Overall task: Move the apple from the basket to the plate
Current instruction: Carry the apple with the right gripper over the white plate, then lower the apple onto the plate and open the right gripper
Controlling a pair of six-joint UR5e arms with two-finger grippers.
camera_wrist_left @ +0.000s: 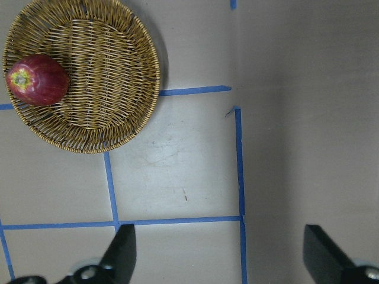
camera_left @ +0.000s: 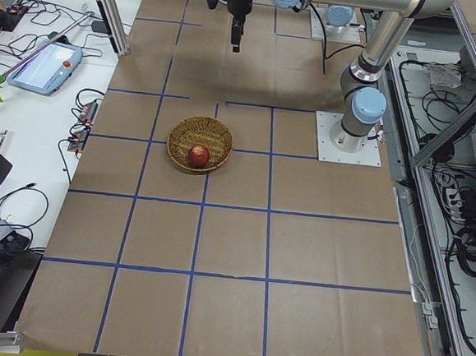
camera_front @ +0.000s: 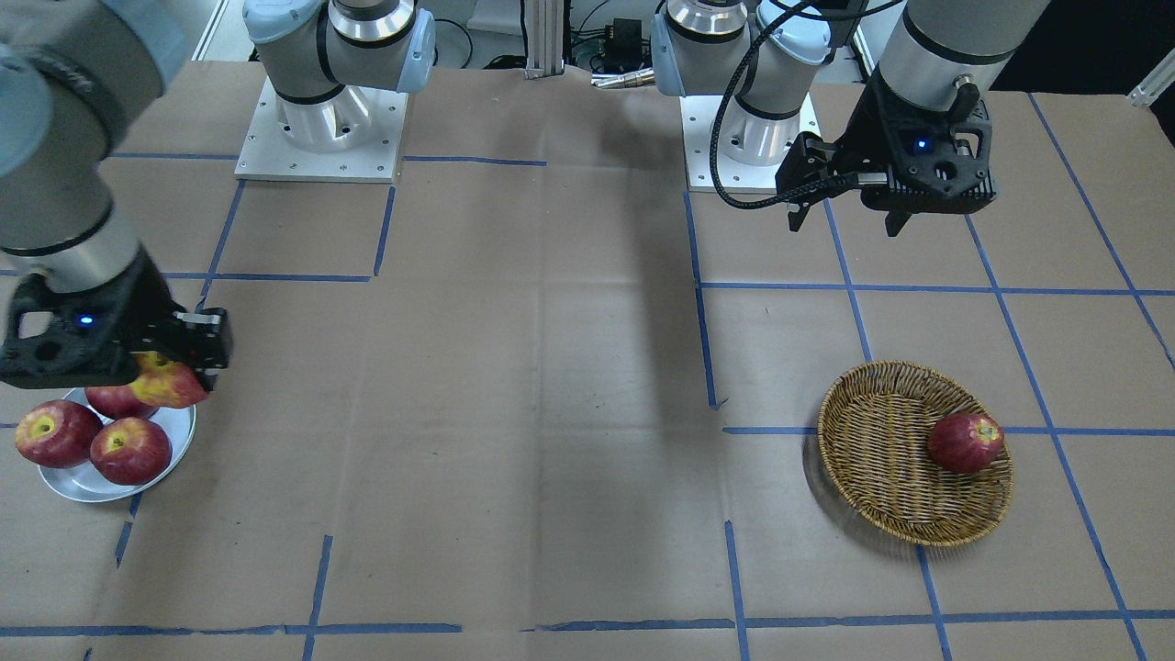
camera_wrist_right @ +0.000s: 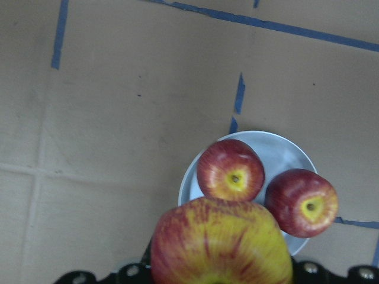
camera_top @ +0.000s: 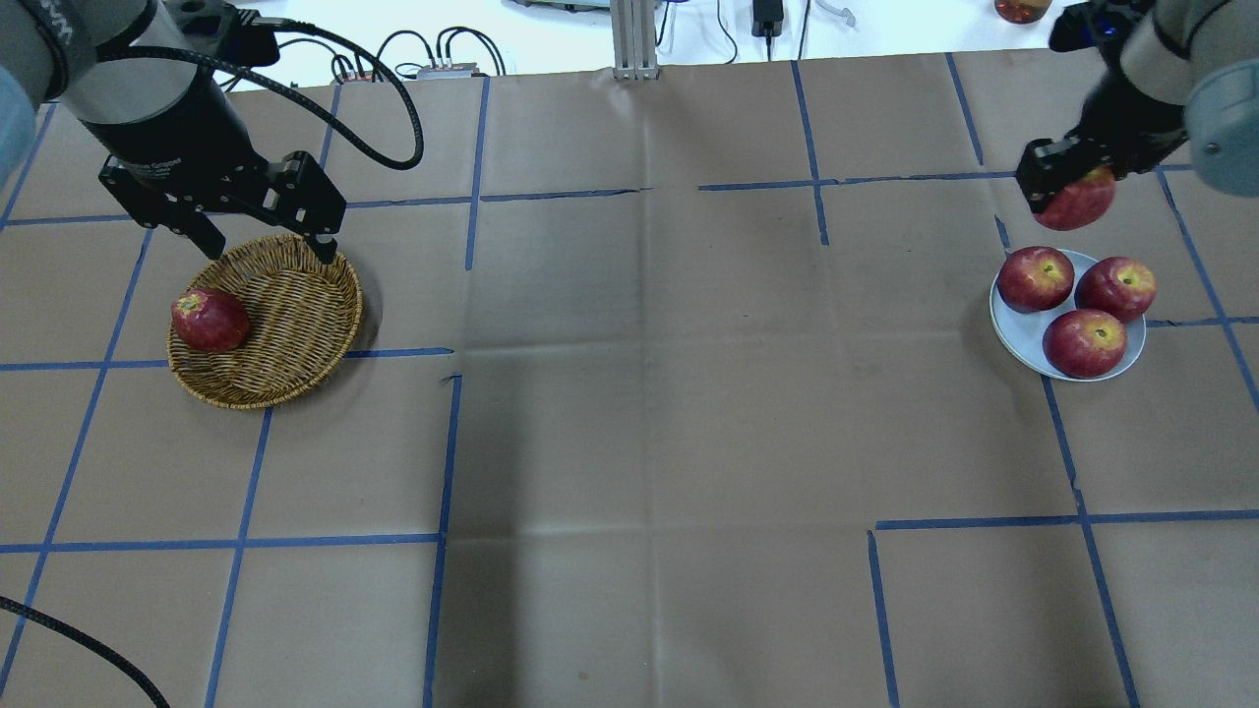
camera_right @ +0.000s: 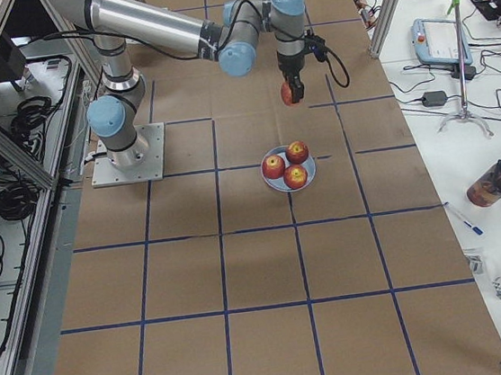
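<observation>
The right gripper is clamping its two fingers on the apple, the red one with broad yellow streaks, and is holding it in the air at the right end of the table, close above the plate. Whether it is hanging over the dish itself or just beside the rim is hard to tell. Three deep-red apples are already crowding the plate, leaving little bare room. Far off at the left end, the left gripper is hovering with its fingers spread apart and holding nothing, above the far edge of the basket, where one darker apple is lying. The streaked apple is probably behaving as a firm, fairly weighty, round fruit with smooth, slippery skin that bruises under a hard squeeze or a drop. The fingers are best gripping across its widest part, and once set down it is likely to roll against its neighbours.
</observation>
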